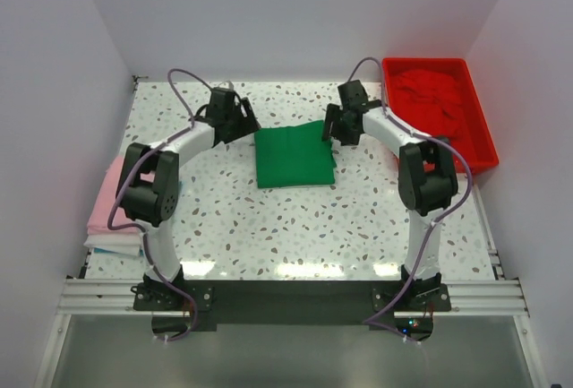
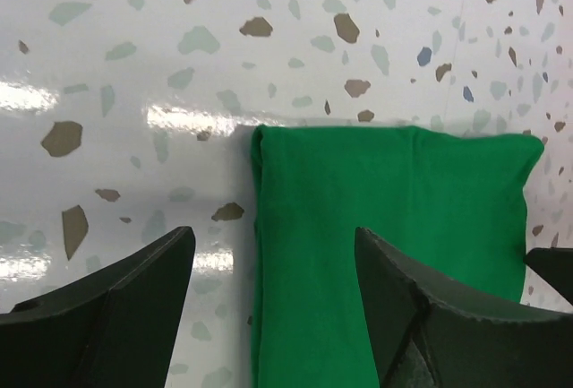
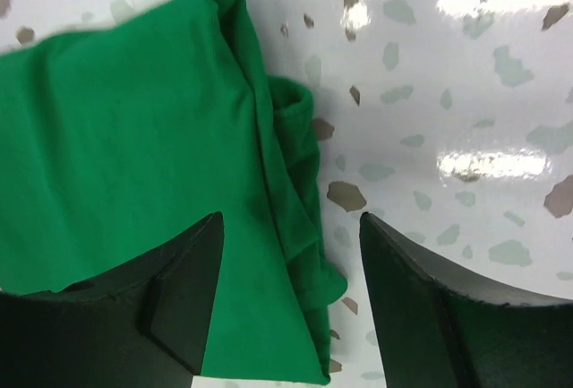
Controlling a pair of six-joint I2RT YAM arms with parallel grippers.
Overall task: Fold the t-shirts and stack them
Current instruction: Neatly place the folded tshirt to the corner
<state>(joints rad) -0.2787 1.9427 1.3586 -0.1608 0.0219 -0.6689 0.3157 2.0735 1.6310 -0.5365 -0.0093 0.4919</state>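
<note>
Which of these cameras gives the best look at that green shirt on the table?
The top external view: there the whole green t-shirt shows, folded into a rectangle. The left wrist view shows only one end of the green t-shirt, cut off at the picture's bottom, and the right wrist view only a rumpled, layered edge of it.

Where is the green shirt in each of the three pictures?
Top external: the green t-shirt lies folded mid-table, slightly toward the far side.
Left wrist: the shirt is right of centre, running down to the bottom edge.
Right wrist: it fills the left half, its rumpled edge near the middle.
Shared landmark: the speckled table beneath it.
</note>
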